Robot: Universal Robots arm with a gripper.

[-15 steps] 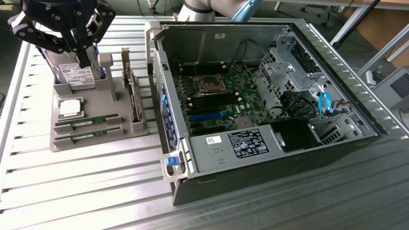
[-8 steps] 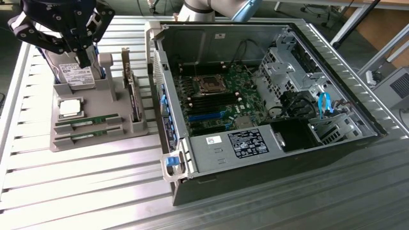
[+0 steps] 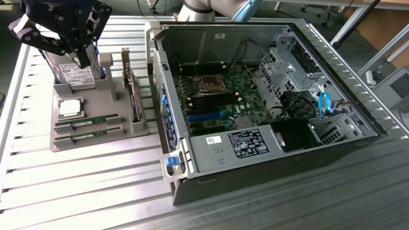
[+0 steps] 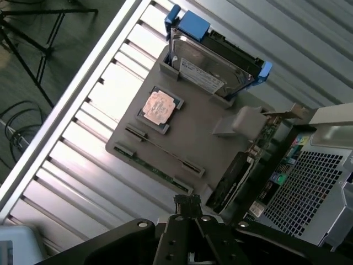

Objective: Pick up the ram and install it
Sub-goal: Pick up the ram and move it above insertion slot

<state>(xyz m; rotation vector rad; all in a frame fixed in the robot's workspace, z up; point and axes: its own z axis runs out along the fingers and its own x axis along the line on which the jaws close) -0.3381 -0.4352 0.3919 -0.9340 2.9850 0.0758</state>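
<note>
Two ram sticks, thin green boards, lie side by side in slots of the grey holder (image 3: 96,108): one ram stick (image 3: 87,120) behind, the other ram stick (image 3: 87,135) in front. The wrist view looks down on the front ram stick (image 4: 150,167) at the holder's edge, with the second one a thin line beside it. My gripper (image 3: 84,61) hangs high over the holder's ram stick side, in front of the hard drive, well clear of both sticks. Its black fingers (image 4: 188,205) are shut with nothing between them.
The holder also carries a hard drive (image 4: 209,66) in a blue caddy, a square processor chip (image 4: 160,106) and an upright expansion card (image 3: 132,93). On the exterior view's right stands the open computer case (image 3: 357,103), its motherboard (image 3: 217,93) showing black memory slots. Everything rests on a slatted metal table (image 3: 83,187).
</note>
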